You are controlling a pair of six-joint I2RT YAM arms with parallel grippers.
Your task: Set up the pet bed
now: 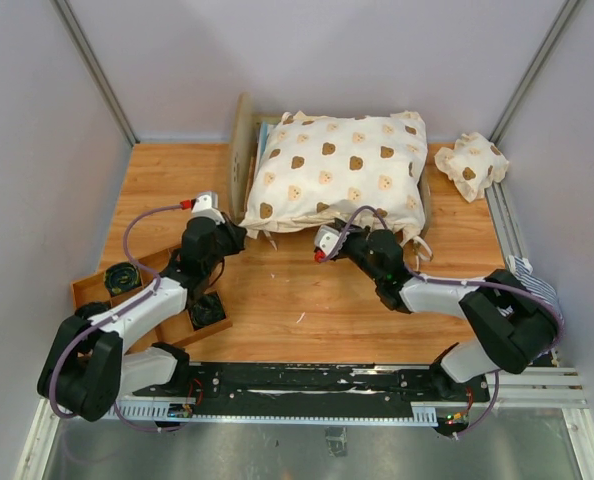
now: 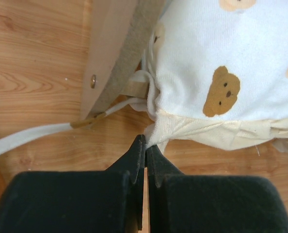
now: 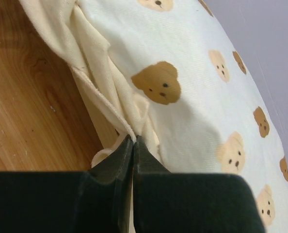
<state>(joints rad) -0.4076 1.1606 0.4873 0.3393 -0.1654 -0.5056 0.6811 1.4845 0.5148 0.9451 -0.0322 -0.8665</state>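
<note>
Pinching the near hem, your left tool (image 2: 145, 145) and right tool (image 3: 133, 143) are both clenched on the cover (image 1: 337, 170) draped over the bed (image 1: 241, 150) at the far side of the surface (image 1: 307, 300); pull unevenly and the thin fabric may slip free.

One bed (image 1: 243, 150), one cover (image 1: 337, 170), one pillow (image 1: 471, 165), one striped piece (image 1: 537, 280). One tray (image 1: 85, 291) with three black discs (image 1: 122, 278) (image 1: 208, 312). Two arms: left gripper (image 2: 145, 143), right gripper (image 3: 133, 141).
</note>
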